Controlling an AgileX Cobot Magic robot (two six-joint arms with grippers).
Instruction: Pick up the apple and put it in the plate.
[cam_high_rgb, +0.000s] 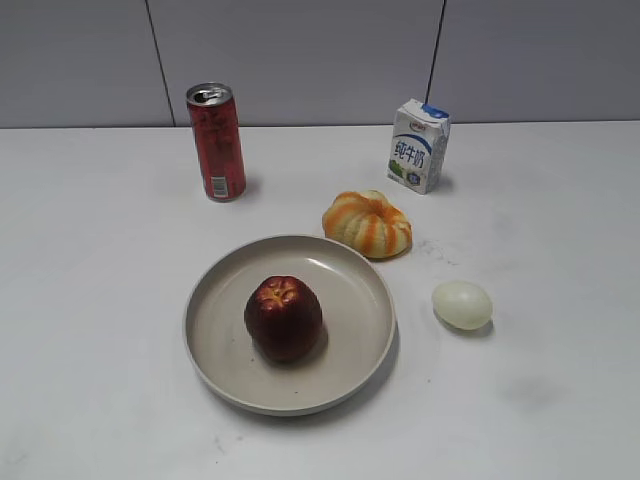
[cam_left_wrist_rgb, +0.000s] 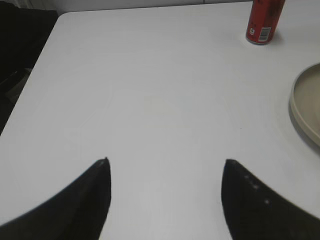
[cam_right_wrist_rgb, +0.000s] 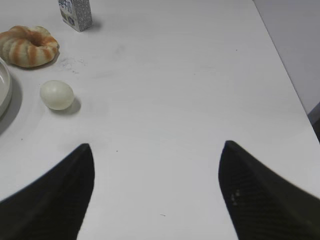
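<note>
The left gripper (cam_left_wrist_rgb: 165, 172) is seen in its wrist view with its two dark fingers spread wide apart and nothing held between them; only bare white table (cam_left_wrist_rgb: 150, 100) lies in the gap. The right gripper (cam_right_wrist_rgb: 156, 155) is likewise parted wide and empty over bare tabletop. Neither gripper appears in the exterior view. The apple (cam_high_rgb: 283, 317), dark red with a yellowish dimpled top, is seen resting upright inside the beige plate (cam_high_rgb: 350, 290), slightly left of the plate's centre and apart from both grippers. From the left gripper, only a curved section of the plate's rim is caught at the right edge of the wrist view, ahead and to the right, and a red drink can (cam_left_wrist_rgb: 263, 21) stands farther off near the top. From the right gripper, a pale egg (cam_right_wrist_rgb: 57, 94) lies ahead to the left, a sliver of the plate's rim beyond it at the left border, an orange-and-white striped ribbed bread roll farther on, and a small milk carton (cam_right_wrist_rgb: 75, 13) at the top. The table's left edge is visible in the left wrist view and its right edge in the right wrist view; wide open surface is left around both grippers.
</note>
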